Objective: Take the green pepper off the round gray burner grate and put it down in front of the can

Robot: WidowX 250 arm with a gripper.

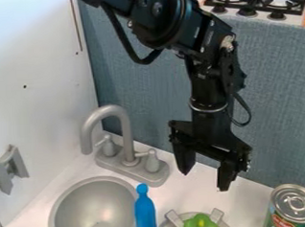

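White counter (249,202), green pepper (199,224) below open hand (204,181)

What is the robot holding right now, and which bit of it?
Nothing. The black gripper hangs over the white counter with its fingers apart and nothing between them.

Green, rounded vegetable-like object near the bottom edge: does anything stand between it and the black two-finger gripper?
Nothing visible stands between the gripper and the green object. The blue bottle-shaped object is off to the picture's left.
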